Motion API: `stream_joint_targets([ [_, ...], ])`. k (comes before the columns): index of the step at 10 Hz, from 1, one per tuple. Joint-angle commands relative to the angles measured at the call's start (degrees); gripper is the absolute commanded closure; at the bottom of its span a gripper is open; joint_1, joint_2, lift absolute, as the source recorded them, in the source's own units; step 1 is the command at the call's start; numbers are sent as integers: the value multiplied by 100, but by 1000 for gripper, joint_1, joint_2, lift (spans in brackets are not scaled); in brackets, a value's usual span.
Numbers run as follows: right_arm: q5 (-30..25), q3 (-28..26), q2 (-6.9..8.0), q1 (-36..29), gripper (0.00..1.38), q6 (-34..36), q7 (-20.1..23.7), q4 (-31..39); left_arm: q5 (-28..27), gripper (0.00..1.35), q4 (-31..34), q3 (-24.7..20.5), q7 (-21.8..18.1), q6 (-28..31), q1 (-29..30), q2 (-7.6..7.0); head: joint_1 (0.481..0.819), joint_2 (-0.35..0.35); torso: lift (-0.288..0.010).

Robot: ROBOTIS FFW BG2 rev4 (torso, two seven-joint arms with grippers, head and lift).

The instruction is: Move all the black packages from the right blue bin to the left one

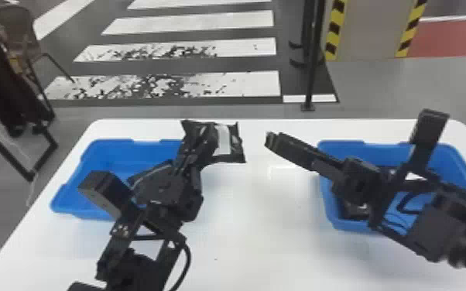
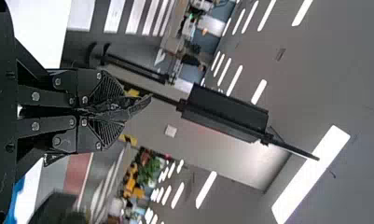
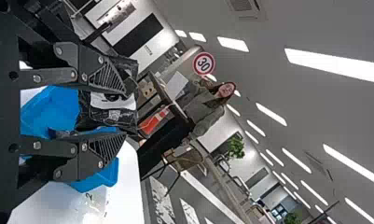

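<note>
Black package [image 1: 229, 145]: gripped at one end by the left claw [image 1: 194, 153], sticking out past its tips, above the table [image 1: 251, 232] between the two bins
Left claw: fingers pressed together on the package's dark wrap
Right claw [image 1: 271, 140]: fingers spread, tips pointing toward the package; a gap between them and it in the head view
Left blue bin [image 1: 127, 153]: behind the left arm, which covers its near right part
Right blue bin [image 1: 327, 207]: dark, glossy item [image 1: 356, 211] inside, partly hidden; right arm crosses above, blocking much of the interior
Black post [image 1: 310, 73]: beyond the table's far edge
</note>
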State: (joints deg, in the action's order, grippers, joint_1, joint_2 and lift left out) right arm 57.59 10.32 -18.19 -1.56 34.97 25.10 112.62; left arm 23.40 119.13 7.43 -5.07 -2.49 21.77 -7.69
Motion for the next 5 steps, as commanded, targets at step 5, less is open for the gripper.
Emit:
stream_joint_targets([
  [5, -594, -244, 9, -12, 145, -94, 3, -300, -2500, 702, -1922, -2159, 595, -975, -490, 382, 695, 331, -171],
])
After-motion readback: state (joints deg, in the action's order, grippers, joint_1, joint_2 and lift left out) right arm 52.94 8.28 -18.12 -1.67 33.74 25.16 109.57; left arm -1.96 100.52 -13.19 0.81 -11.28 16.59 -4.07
